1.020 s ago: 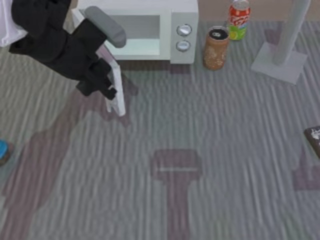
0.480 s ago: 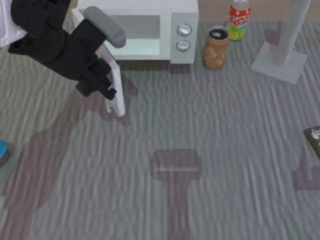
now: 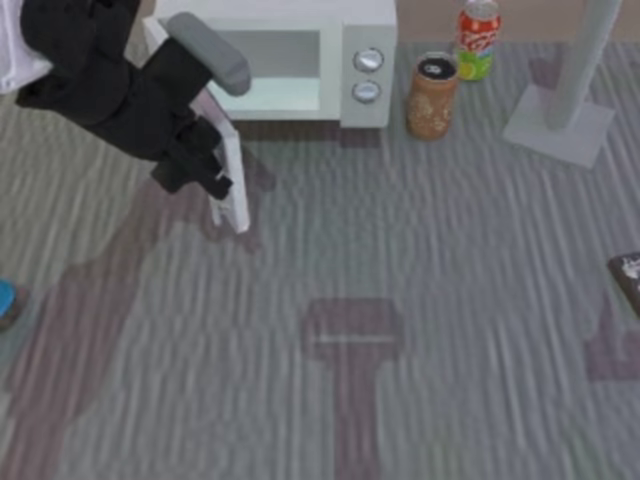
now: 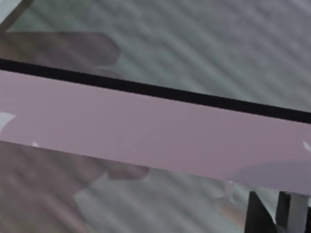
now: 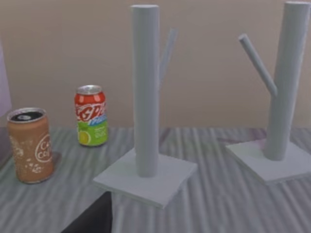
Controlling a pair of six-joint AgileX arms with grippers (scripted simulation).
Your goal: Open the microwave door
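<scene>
The pale microwave (image 3: 300, 15) stands at the table's far edge, left of centre, with its cavity exposed. The microwave door (image 3: 238, 195) is swung out toward the near side and shows edge-on as a thin white panel. My left gripper (image 3: 214, 176) is on the door's left side, shut on its handle. In the left wrist view the door (image 4: 146, 126) fills the picture as a mauve band with a black rim, and my left gripper (image 4: 274, 216) shows at the corner. My right gripper (image 5: 95, 216) is parked facing the cans and does not appear in the top view.
A brown can (image 3: 432, 95) and a red-green can (image 3: 478, 38) stand right of the microwave. A white stand (image 3: 565, 110) rises at the far right, and a second stand (image 5: 284, 97) shows in the right wrist view. A dark box (image 3: 628, 278) lies at the right edge.
The door's free end has shifted slightly to the left with my left gripper on the handle, so it stands a little wider open. Nothing else moved.
</scene>
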